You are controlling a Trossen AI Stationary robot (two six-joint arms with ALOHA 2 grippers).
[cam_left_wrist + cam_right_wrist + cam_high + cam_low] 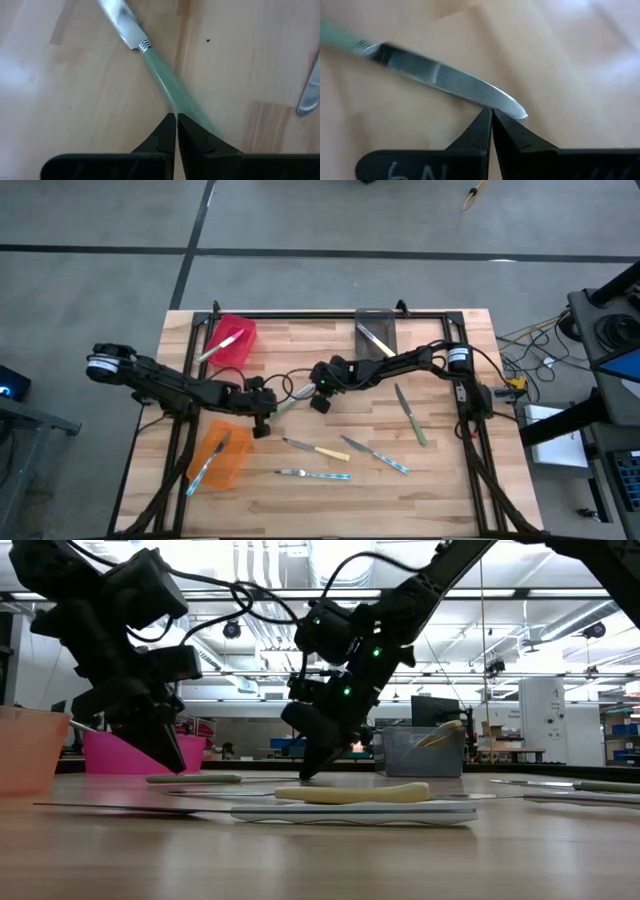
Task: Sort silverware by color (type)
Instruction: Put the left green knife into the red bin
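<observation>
Both my claws clenched empty over one green-handled knife [165,82] mid-table: left gripper [176,120] at its handle, right gripper [490,114] at its blade tip.

We found bare table [440,480] right of the loose knives [345,452]; both arms crowded the middle.

Eight knives [318,451], three bins [232,341] and two arms [180,385] are visible.

Pale matt wooden table [440,480], glossy metal knife blade [450,82], translucent green plastic handle [172,92], matt black jaws
</observation>
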